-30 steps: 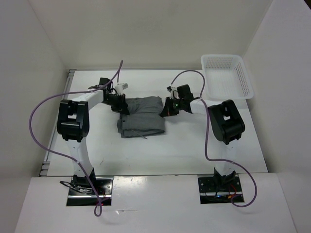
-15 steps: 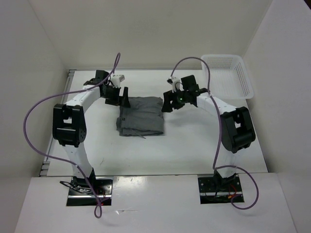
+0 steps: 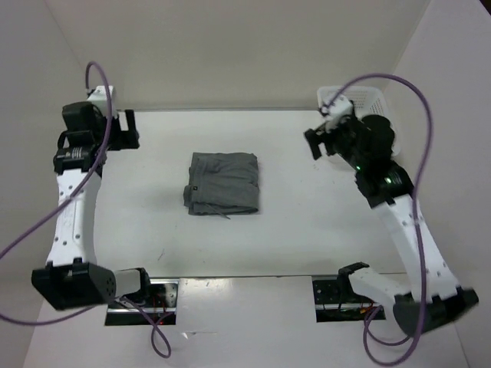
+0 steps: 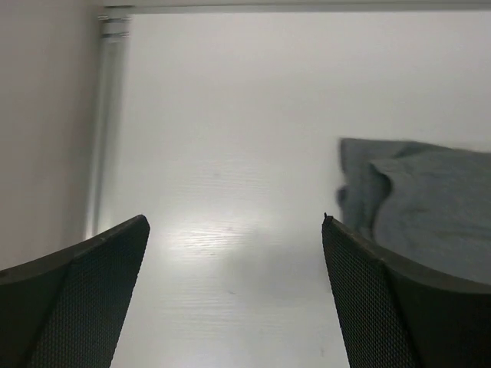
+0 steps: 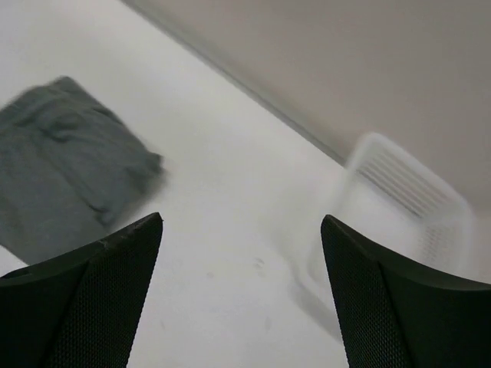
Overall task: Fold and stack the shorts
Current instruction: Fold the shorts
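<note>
The grey shorts (image 3: 223, 182) lie folded into a compact rectangle at the middle of the white table (image 3: 291, 230); a thin dark drawstring end pokes out at their near edge. They also show at the right of the left wrist view, shorts (image 4: 430, 199), and at the left of the right wrist view, shorts (image 5: 65, 172). My left gripper (image 3: 129, 129) is raised at the far left, well clear of the cloth, open and empty, left gripper (image 4: 234, 230). High at the far right, my right gripper (image 3: 316, 143) is open and empty too, right gripper (image 5: 242, 226).
A white perforated basket (image 3: 377, 107) stands at the far right corner, partly behind my right arm; it shows blurred as basket (image 5: 406, 192) in the right wrist view. White walls enclose the table on three sides. Purple cables loop from both arms.
Both grippers opened, let go of the shorts and pulled up and outward, the left to the far left, the right towards the basket. The folded shorts stay put.
</note>
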Robot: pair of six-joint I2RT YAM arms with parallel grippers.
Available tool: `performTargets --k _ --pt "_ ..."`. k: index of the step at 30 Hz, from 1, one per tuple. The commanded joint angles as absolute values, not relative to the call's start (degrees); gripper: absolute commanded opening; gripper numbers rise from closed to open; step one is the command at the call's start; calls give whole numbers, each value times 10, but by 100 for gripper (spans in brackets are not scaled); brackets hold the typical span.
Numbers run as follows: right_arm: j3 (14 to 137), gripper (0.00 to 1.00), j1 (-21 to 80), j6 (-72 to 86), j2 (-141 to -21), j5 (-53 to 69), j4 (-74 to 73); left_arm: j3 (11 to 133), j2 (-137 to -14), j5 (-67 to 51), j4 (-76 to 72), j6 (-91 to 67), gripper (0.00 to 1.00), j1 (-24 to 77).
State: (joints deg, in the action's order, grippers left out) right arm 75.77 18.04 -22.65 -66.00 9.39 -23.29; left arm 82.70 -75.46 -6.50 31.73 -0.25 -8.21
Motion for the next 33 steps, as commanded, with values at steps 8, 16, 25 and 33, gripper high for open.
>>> performTargets --k 8,16,25,33 --pt "579 90 59 -239 -380 14 -212 676 -580 47 328 0 100 -137" --pt "553 90 25 -213 -311 40 -246 646 -541 25 328 0 100 -143" --pt "530 91 19 -207 -281 46 -276 629 -529 5 328 0 100 -143" --pt "525 91 19 -207 -276 51 -287 624 -529 -10 323 0 100 -143"
